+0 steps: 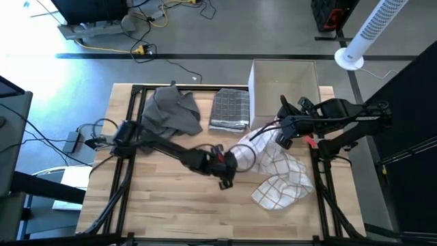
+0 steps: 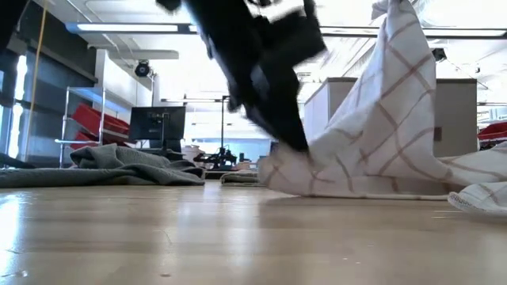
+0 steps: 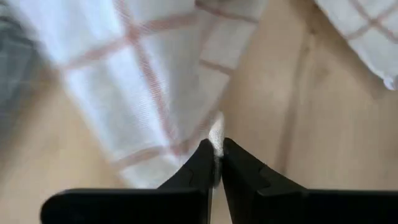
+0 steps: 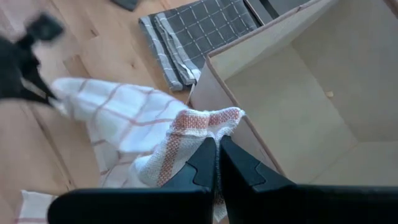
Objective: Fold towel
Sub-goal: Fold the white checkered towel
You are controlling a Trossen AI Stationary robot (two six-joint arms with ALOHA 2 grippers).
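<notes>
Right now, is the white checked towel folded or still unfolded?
Unfolded: the white checked towel hangs rumpled, pinched between the left gripper and right gripper, its far end bunched on the table.

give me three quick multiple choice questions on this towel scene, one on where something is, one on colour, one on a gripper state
1. Where is the folded grey checked towel?
A. beside the box
B. inside the box
C. on the floor

2. What colour are the lines on the white towel?
A. blue
B. red
C. green

3. What is the right gripper doing?
A. open over the box
B. shut on nothing
C. shut on the white towel

Answers: 1 A, it lies against the box's outer side. 2 B, the grid lines are red. 3 C, its fingers pinch a towel corner.
</notes>
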